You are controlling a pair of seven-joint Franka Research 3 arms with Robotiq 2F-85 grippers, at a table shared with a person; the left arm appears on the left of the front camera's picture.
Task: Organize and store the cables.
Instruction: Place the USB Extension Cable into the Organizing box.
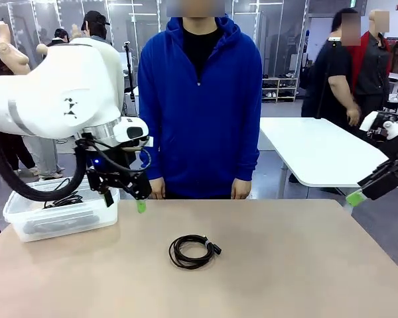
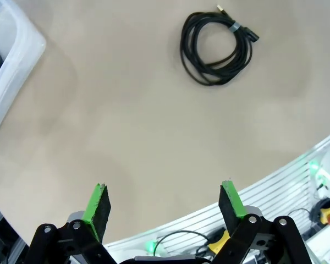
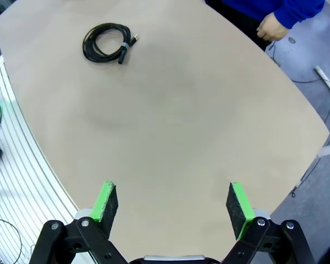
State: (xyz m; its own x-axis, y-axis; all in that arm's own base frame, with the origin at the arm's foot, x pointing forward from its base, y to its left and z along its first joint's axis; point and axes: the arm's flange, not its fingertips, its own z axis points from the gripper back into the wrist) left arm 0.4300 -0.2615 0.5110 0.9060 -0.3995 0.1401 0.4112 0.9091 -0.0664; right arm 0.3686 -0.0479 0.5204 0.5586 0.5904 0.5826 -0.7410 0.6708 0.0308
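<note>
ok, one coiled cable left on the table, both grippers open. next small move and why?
Probably bring the left gripper down over the coiled cable. Its jaws are open and empty, it hangs near the clear bin that already holds cables, and the cable lies loose mid-table. The right gripper sits farther off at the table's edge.

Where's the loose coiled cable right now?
The cable lies mid-table in the front view, right of the clear bin, ahead of the person.
</note>
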